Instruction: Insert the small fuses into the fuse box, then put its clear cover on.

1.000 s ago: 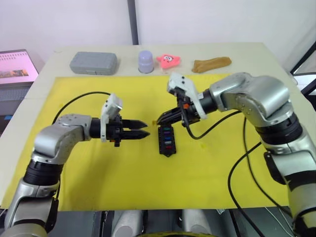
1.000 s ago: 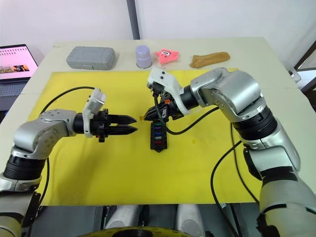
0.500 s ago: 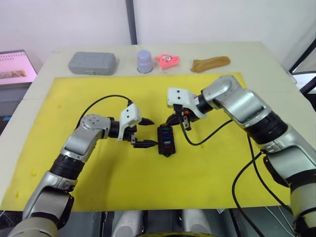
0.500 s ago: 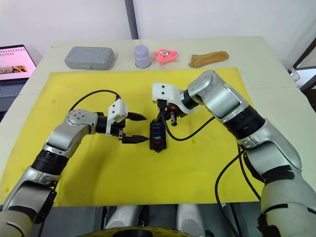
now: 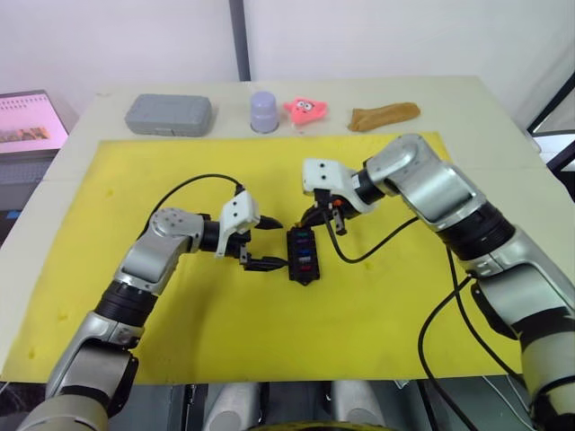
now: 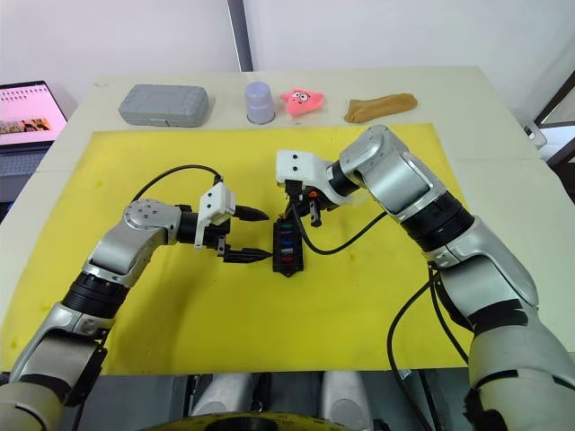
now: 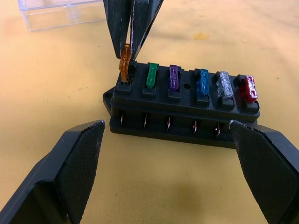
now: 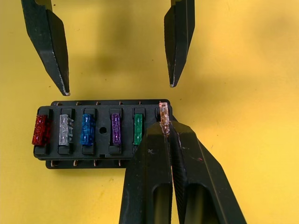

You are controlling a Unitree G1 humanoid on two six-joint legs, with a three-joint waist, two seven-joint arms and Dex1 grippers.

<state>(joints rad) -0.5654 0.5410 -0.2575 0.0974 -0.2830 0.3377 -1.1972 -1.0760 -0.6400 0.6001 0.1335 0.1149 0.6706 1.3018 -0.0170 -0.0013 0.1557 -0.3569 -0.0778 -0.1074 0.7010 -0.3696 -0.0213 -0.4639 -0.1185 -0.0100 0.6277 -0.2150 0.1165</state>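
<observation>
The black fuse box (image 5: pixel 301 258) lies in the middle of the yellow mat (image 5: pixel 377 305). Red, grey, blue, purple and green small fuses (image 7: pixel 202 82) sit in one row. My right gripper (image 8: pixel 167 127) is shut on an orange fuse (image 7: pixel 124 63) at the end slot on the box's far end. That fuse stands higher than the others and leans slightly. My left gripper (image 5: pixel 278 242) is open, its fingers (image 7: pixel 77 158) on either side of the box's long side, not touching it. The clear cover (image 7: pixel 60 11) lies on the mat just beyond the box.
Along the table's far edge sit a grey case (image 5: pixel 169 114), a lilac cup (image 5: pixel 264 112), a pink toy (image 5: pixel 306 109) and a brown object (image 5: pixel 384 116). A laptop (image 5: pixel 27 121) stands at the far left. Black cables (image 5: pixel 377 247) hang from both wrists.
My left gripper has moved right to the fuse box and spread its fingers around it. My right gripper came down onto the box's far end with the orange fuse.
</observation>
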